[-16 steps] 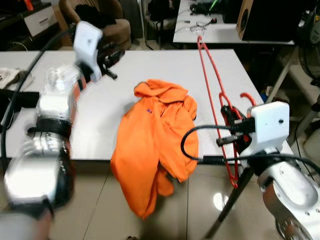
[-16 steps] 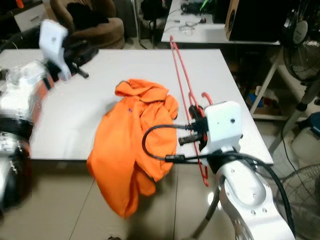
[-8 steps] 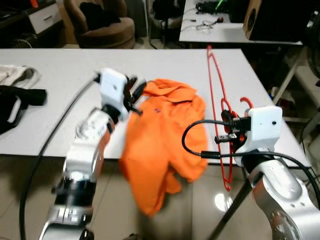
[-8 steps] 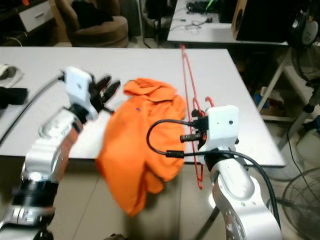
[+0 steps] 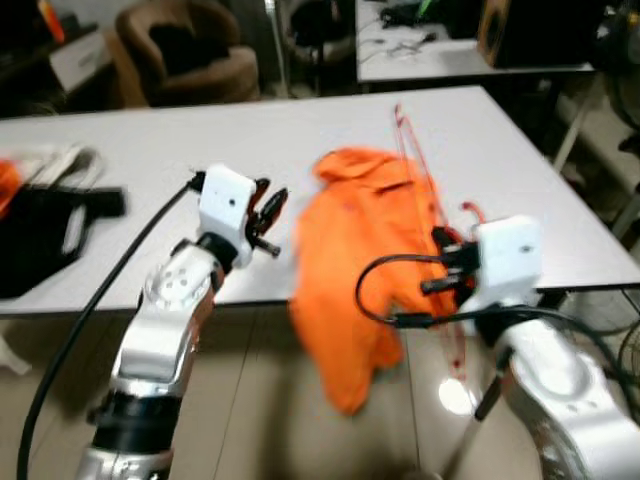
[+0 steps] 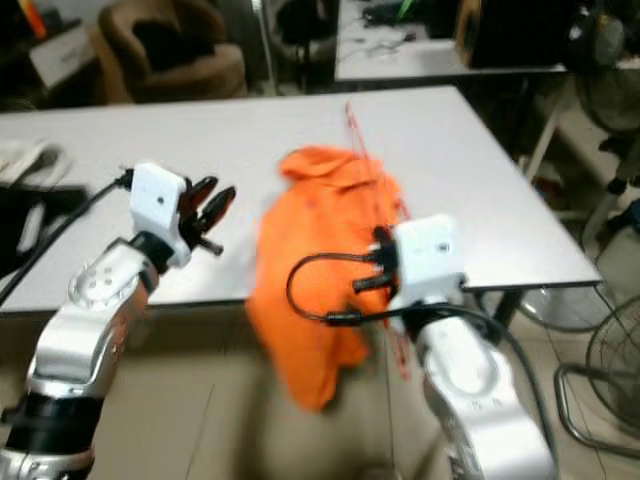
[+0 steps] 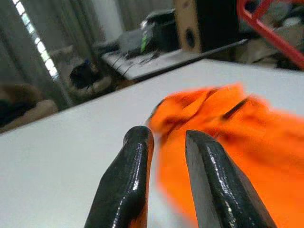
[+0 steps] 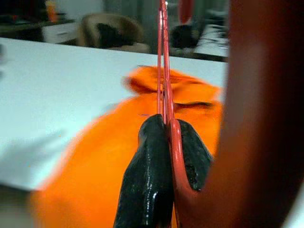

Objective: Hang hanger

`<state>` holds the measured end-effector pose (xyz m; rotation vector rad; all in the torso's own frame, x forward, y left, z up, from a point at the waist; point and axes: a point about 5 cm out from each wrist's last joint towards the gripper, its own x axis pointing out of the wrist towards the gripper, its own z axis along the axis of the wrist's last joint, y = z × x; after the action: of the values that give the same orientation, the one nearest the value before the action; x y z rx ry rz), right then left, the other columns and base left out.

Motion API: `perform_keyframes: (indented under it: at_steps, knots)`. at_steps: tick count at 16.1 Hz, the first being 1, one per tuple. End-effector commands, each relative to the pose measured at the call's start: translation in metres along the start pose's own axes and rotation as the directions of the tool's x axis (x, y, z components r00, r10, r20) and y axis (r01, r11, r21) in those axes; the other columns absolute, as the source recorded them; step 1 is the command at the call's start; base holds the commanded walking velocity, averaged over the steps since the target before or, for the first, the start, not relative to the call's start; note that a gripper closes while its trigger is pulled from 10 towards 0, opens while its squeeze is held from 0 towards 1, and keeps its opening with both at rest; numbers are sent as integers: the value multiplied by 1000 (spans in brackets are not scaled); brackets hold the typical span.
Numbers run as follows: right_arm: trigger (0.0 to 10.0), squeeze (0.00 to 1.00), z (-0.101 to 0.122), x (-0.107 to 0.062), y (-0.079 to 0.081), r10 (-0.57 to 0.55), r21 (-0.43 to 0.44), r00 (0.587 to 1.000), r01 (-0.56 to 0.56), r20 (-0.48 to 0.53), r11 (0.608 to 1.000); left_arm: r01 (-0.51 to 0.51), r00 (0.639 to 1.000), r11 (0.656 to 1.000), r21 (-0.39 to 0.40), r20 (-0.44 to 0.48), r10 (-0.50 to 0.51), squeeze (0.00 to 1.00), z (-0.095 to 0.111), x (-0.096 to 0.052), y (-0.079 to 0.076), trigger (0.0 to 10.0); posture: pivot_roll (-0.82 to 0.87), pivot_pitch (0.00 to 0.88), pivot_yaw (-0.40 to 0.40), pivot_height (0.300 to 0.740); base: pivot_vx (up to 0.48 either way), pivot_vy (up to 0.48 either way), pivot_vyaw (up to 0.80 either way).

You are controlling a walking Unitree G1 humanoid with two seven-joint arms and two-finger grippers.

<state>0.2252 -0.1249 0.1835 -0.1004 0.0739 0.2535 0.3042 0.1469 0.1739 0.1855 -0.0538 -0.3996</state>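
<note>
One red hanger [image 8: 163, 71], one orange hoodie [image 5: 370, 235]

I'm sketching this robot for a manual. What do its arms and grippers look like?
Both arms are silver metal. Each wrist carries a white boxy housing with a looping black cable. The left gripper and right gripper each have two long, glossy black fingers.

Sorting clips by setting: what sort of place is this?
Probably a workroom or office-like room: a long white table, a second desk strewn with cables, a brown armchair and a standing fan.
</note>
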Motion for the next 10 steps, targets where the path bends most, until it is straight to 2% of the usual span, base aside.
perform_keyframes:
  at_steps: [1, 5, 7, 8, 10]
  knots:
    - [10000, 0, 3, 2, 0, 2, -14, 1000, -2, 25, 1000, -22, 1000, 1000, 13, 1, 22, 0, 3, 0, 3, 10000, -206, 0, 90, 740, 0, 412, 0]
    - [10000, 0, -10, -5, 1, 27, 22, 1000, -27, 5, 999, -31, 999, 999, 14, -13, 31, 0, 1, -5, 2, 10000, -208, 1, 93, 740, 0, 413, 0]
    - [10000, 0, -18, -8, 3, 55, 46, 998, -53, -42, 998, -31, 999, 999, 13, -12, 32, 0, 1, -6, 1, 10000, -208, 4, 90, 740, 0, 412, 0]
    - [10000, 0, -40, -13, 7, 103, 66, 977, -92, -189, 994, -36, 999, 999, 12, -16, 37, 0, 0, -7, 1, 10000, -209, 3, 86, 740, 0, 412, 0]
    - [10000, 0, -55, -19, 9, 144, 62, 951, -132, -273, 989, -42, 999, 999, 18, -23, 42, 0, -2, -9, 1, 10000, -206, 2, 85, 740, 0, 414, 0]
